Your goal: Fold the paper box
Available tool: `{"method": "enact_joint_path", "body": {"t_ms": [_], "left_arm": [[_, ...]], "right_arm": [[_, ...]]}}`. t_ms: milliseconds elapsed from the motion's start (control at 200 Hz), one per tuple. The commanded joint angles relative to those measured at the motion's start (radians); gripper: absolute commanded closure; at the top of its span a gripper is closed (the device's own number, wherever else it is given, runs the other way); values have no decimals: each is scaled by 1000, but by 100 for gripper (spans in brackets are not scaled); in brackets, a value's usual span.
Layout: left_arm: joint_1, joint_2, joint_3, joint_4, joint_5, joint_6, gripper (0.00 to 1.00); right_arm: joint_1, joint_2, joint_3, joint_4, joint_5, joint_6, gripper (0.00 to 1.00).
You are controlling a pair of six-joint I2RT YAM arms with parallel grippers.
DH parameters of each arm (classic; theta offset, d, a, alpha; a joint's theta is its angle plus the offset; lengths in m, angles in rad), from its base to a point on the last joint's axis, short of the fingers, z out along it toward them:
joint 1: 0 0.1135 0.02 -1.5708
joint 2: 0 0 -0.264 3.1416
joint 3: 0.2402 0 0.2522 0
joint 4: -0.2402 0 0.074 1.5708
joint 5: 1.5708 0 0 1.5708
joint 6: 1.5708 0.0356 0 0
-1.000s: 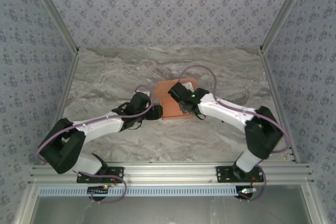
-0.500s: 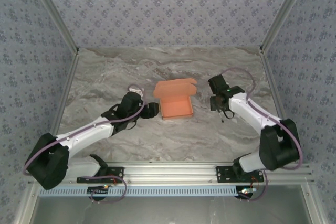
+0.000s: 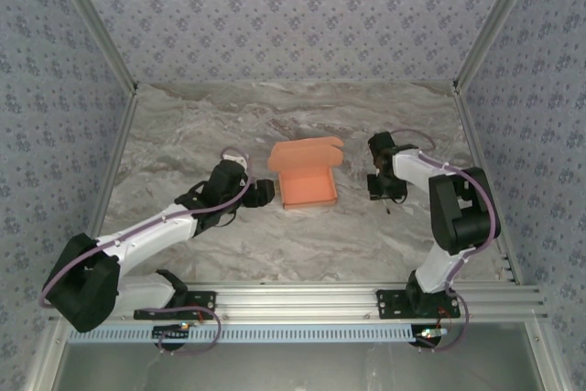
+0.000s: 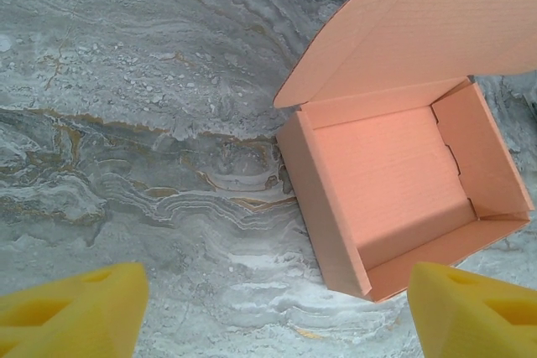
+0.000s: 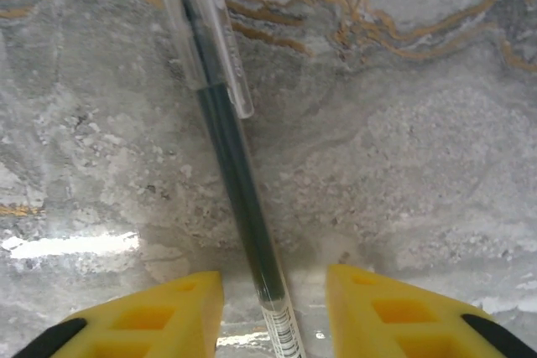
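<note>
We see a grey marble table (image 3: pixel 183 135) veined with gold, walled on three sides by blue-patterned panels (image 3: pixel 293 16); across it the left arm (image 3: pixel 156 226) reaches up from the near-left corner toward the middle, while the right arm (image 3: pixel 458 212) rises at the near right and doubles back with its wrist pointing down at the table. The paper box (image 3: pixel 307 180) sits on the table near the centre, between the two arms, touched by neither; it is a salmon-orange tray standing open, its four walls upright and its lid flap raised along the far side. In the left wrist view we look down into the box (image 4: pixel 394 182), its floor bare and a tucked flap lying flat against its right wall. The left gripper (image 3: pixel 267 191) hovers just beside the box's left wall, and its yellow fingers (image 4: pixel 75 308) stand wide apart over bare marble with nothing between them. The right gripper (image 3: pixel 383 191) is well to the right of the box, low over the table; its jaws are narrowed but not closed, and we see a clear plastic pen (image 5: pixel 226 148) with a dark refill lying on the marble, one end running between the yellow fingers (image 5: pixel 159 312) with a small gap on each side.
</note>
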Motion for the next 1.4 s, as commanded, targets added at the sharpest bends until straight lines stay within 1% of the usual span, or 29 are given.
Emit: {"method": "enact_joint_path", "body": {"t_ms": [0, 195, 290, 430, 520, 665, 725, 765, 835, 929, 994, 1079, 1184, 1394], "left_arm": [[9, -23, -6, -18, -18, 17, 19], [11, -25, -8, -22, -19, 19, 19], [14, -28, -11, -28, -19, 21, 19], [19, -41, -17, -36, -22, 24, 19], [33, -51, -26, -41, -22, 25, 19], [73, -77, -40, -51, -12, 27, 19], [93, -90, -46, -54, -5, 30, 19], [107, -98, -49, -56, 0, 30, 19], [128, -111, -54, -60, 9, 33, 19], [154, -128, -54, -69, 19, 34, 19], [164, -143, -57, -74, 23, 33, 19], [166, -161, -66, -80, 23, 27, 19], [168, -180, -77, -89, 22, 19, 19], [170, -210, -94, -106, 6, 14, 19]], "right_arm": [[-14, 39, 27, 22, -32, -27, 67], [-17, 46, 22, 34, -52, -41, 82], [-15, 23, 11, 34, -52, -40, 85], [-9, -63, -29, 76, -57, -29, 91], [3, -171, -67, 90, -58, -28, 91], [78, -390, -125, 123, -80, -73, 93], [117, -469, -141, 146, -130, -119, 93], [155, -510, -147, 162, -162, -157, 93], [230, -541, -141, 187, -171, -214, 93], [341, -504, -97, 192, -143, -298, 93], [408, -442, -53, 184, -106, -363, 93], [468, -344, 18, 172, -58, -442, 93], [514, -237, 80, 173, -19, -552, 92], [537, -52, 187, 124, 25, -687, 91]]}}
